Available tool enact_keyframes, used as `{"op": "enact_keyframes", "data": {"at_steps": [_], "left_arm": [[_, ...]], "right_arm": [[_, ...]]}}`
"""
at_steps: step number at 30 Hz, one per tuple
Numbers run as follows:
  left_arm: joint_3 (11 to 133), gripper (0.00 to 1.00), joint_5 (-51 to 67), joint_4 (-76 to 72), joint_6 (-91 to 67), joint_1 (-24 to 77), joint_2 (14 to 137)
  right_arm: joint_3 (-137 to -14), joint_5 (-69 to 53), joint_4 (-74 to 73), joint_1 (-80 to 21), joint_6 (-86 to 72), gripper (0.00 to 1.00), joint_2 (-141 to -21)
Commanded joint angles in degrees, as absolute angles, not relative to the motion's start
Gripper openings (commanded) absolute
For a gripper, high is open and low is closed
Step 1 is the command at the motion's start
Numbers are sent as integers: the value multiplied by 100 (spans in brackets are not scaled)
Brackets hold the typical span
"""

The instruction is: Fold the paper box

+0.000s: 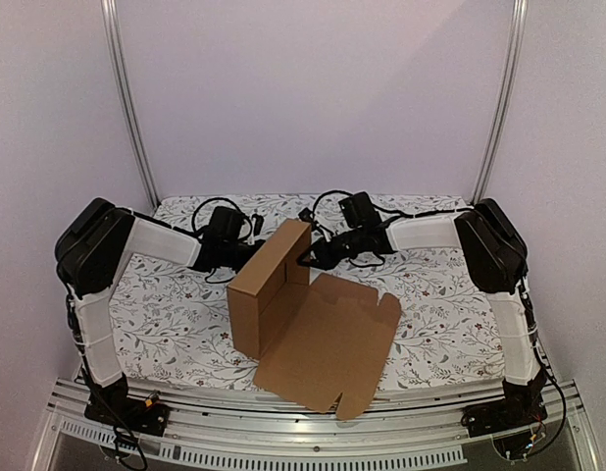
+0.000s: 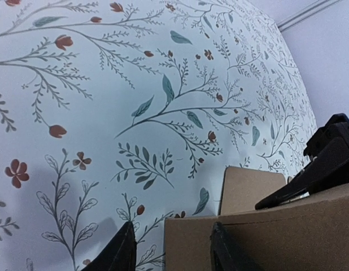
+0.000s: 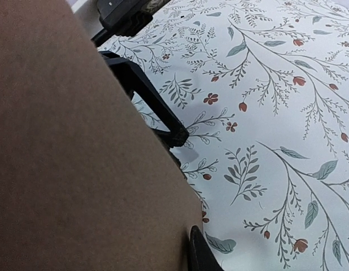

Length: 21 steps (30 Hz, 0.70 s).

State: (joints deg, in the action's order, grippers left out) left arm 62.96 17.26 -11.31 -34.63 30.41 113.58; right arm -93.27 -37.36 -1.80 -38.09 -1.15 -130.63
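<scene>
The paper box [image 1: 274,285] is brown cardboard, half folded. One long wall stands upright in the middle of the table, and its wide lid panel [image 1: 332,343] lies flat toward the front. My left gripper [image 1: 252,250] is at the wall's back left end. In the left wrist view it [image 2: 174,248] is open, with the cardboard's corner [image 2: 248,237] between its fingers. My right gripper [image 1: 311,257] is at the back right flap. In the right wrist view one finger [image 3: 200,251] presses against the brown panel [image 3: 78,169], which hides the other finger.
A floral tablecloth [image 1: 176,324] covers the table. Metal frame posts [image 1: 131,108] rise at both back corners. Cables [image 1: 225,211] trail behind both wrists. The lid panel's front tabs [image 1: 347,402] reach over the rail at the table's near edge.
</scene>
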Motion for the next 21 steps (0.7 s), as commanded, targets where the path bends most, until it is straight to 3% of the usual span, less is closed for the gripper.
{"op": "enact_keyframes", "data": {"at_steps": [1, 8, 13, 21], "left_arm": [[6276, 44, 1267, -1109, -3663, 3408, 11018], [6164, 41, -187, -1145, -3913, 4182, 10578], [6130, 42, -404, -1151, -4052, 4296, 10476], [5756, 47, -71, -1022, -3747, 3876, 9953]], "right_arm": [[-9303, -3174, -263, -3894, -936, 4, -13220], [-9619, -2769, -971, -3929, -1664, 3, -13125], [-9656, -2841, -1224, -3926, -1866, 3, -12918], [-9706, -3176, -3244, -3813, -95, 7, -12128]]}}
